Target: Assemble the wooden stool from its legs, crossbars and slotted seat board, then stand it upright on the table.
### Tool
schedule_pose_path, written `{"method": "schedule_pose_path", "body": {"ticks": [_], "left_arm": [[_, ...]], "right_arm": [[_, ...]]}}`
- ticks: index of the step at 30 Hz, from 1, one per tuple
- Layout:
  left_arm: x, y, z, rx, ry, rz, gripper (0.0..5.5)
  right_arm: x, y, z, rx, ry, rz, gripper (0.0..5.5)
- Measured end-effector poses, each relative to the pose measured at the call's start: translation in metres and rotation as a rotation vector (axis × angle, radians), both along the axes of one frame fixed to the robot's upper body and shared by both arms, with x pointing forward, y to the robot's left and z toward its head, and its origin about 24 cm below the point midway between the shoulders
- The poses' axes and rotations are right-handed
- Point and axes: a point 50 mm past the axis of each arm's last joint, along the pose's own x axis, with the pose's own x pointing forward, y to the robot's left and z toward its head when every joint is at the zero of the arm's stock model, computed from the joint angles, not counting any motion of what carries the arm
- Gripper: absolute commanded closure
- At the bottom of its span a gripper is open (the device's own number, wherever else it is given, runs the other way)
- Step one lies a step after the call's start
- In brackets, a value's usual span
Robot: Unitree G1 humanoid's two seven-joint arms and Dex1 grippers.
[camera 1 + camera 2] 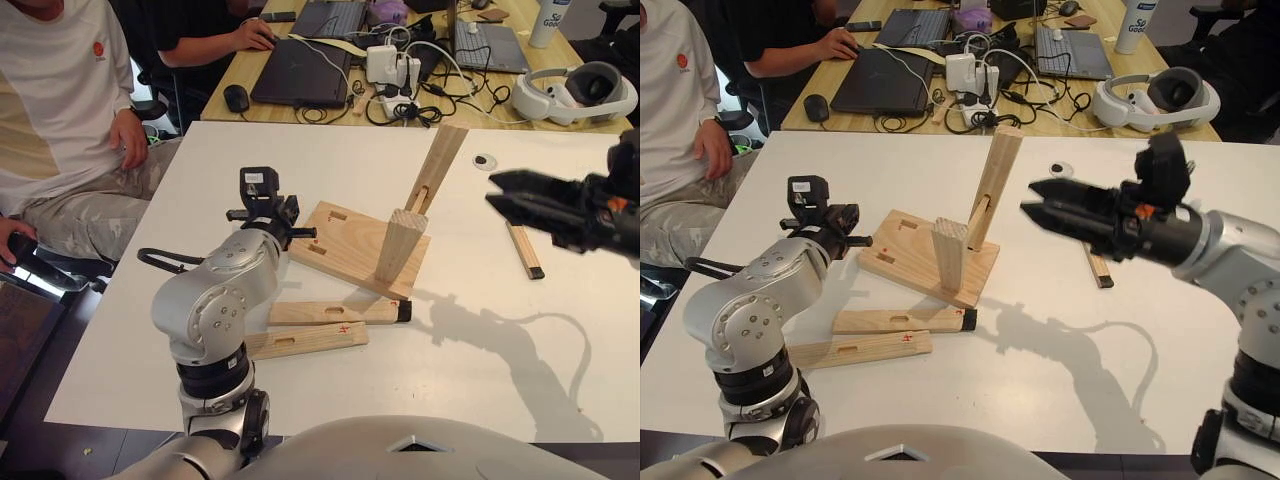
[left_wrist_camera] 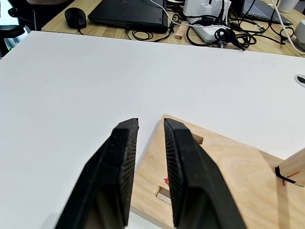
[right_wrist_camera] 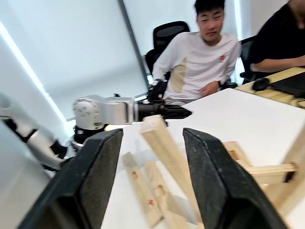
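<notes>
part-built stool point(image 1: 400, 245), desk point(image 1: 250, 170)
left gripper point(image 2: 150, 123) at seat board point(image 2: 224, 181) corner, fingers narrowly apart, perhaps touching; right gripper point(image 1: 1028, 212) raised, fingers apart.

A white bench point(image 1: 200, 180) fronts a wooden desk point(image 1: 580, 35) carrying laptops point(image 1: 300, 72), cables and a headset point(image 1: 580, 92); pale wall panels point(image 3: 62, 47) stand behind.

Tabletop point(image 1: 520, 340): was plain white.
Seat board point(image 1: 335, 250): was pale tan wood with faint grain.
Upright leg point(image 1: 400, 245) on seat board: was the same pale wood.
Nearer loose leg point(image 1: 330, 312) beside seat board: was pale wood, black end.
Farther loose leg point(image 1: 305, 341): was pale wood, small red mark.
Left fingers point(image 2: 121, 162): were black.
Right fingers point(image 3: 102, 176): were black.
</notes>
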Motion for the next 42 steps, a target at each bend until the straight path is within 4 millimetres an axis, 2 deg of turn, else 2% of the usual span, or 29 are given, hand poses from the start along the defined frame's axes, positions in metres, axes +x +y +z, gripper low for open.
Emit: {"method": "schedule_pose_path", "body": {"ticks": [3,6,9,12,14,16,18,20,23,24,26,29,31,33,35,36,38,40,42], "left_arm": [[0.004,0.007,-0.001,-0.005,-0.008,0.029,4.49],[0.005,0.009,-0.001,-0.009,-0.02,0.045,4.49],[0.008,0.011,-0.001,-0.025,-0.034,0.069,4.49],[0.014,0.013,-0.002,-0.029,-0.027,0.08,4.49],[0.018,0.014,0.0,-0.03,-0.039,0.08,4.49],[0.02,0.016,0.003,-0.029,-0.055,0.084,4.49],[0.02,0.017,0.003,-0.025,-0.056,0.093,4.49],[0.019,0.016,0.002,-0.03,-0.056,0.093,4.49],[0.018,0.014,0.0,-0.039,-0.052,0.096,4.49],[0.018,0.014,0.0,-0.039,-0.051,0.098,4.49],[0.018,0.013,0.0,-0.039,-0.051,0.095,4.49],[0.017,0.012,0.0,-0.036,-0.053,0.088,4.49],[0.017,0.012,0.0,-0.034,-0.053,0.086,4.49],[0.018,0.012,-0.001,-0.035,-0.05,0.085,4.49],[0.018,0.011,-0.002,-0.033,-0.046,0.086,4.49],[0.019,0.01,-0.003,-0.031,-0.044,0.078,4.49],[0.02,0.008,-0.002,-0.029,-0.047,0.061,4.49],[0.021,0.009,-0.001,-0.018,-0.05,0.054,4.49],[0.021,0.011,-0.001,-0.009,-0.051,0.06,4.49]], "right_arm": [[-0.025,0.019,-0.002,0.042,0.069,0.172,3.02],[-0.032,0.032,-0.011,0.027,0.106,0.21,3.02],[-0.031,0.057,-0.04,-0.043,0.142,0.206,3.02],[-0.02,0.085,-0.077,-0.181,0.121,0.14,3.02],[-0.01,0.107,-0.1,-0.262,0.077,0.105,3.02],[0.0,0.115,-0.118,-0.383,0.001,0.049,3.02],[0.018,0.104,-0.133,-0.545,-0.088,-0.077,3.02],[0.049,0.07,-0.146,-0.783,-0.195,-0.323,3.02],[0.078,0.028,-0.139,-0.973,-0.368,-0.58,3.02],[0.083,0.02,-0.133,-0.995,-0.413,-0.634,3.02],[0.087,0.019,-0.126,-0.988,-0.474,-0.68,3.02],[0.081,0.046,-0.123,-0.851,-0.479,-0.61,3.02],[0.06,0.09,-0.124,-0.615,-0.372,-0.427,3.02],[0.046,0.126,-0.129,-0.488,-0.276,-0.279,3.02],[0.053,0.149,-0.137,-0.487,-0.24,-0.24,3.02],[0.064,0.16,-0.143,-0.533,-0.237,-0.243,3.02],[0.087,0.167,-0.149,-0.632,-0.28,-0.287,3.02],[0.107,0.163,-0.157,-0.752,-0.329,-0.32,3.02],[0.114,0.158,-0.161,-0.812,-0.346,-0.269,3.02]]}}
